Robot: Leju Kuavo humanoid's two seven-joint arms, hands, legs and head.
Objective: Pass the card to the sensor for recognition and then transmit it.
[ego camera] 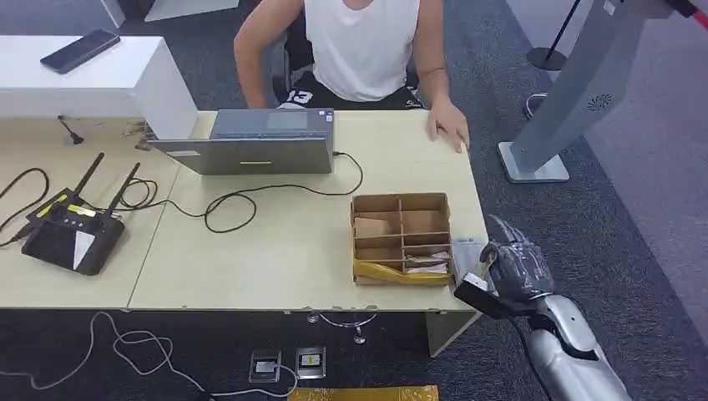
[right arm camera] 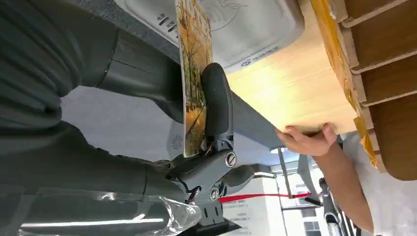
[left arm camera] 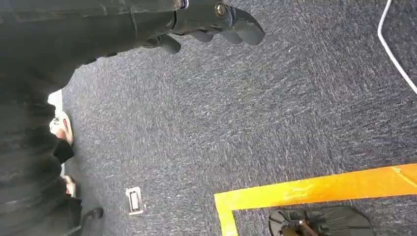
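You are at the scanning step, by my judgement: the card has to sit flat over the sensor long enough to be read before you hand it on. On the table (ego camera: 250, 251), the sensor (ego camera: 467, 251) is the pale pad at the right edge, just beside the box (ego camera: 401, 238). In the right wrist view the card (right arm camera: 193, 73) stands edge-on to the pad (right arm camera: 255, 29), close to it but tilted well away from flat; I cannot tell whether it touches. Turn the wrist so the card's face lies parallel to the pad, lower gently, and hold steady. Keep clear of the box wall and the table edge.

The person (ego camera: 363, 42) sits across the table, a hand (ego camera: 448, 125) resting near the far corner, so the pass will likely go that way.

Your right hand (ego camera: 513, 267) hovers at the sensor and pinches the card between thumb (right arm camera: 216, 103) and fingers, the grip narrow and firm.

Your left hand (left arm camera: 216, 22) hangs over the carpet, fingers curled in, holding nothing.
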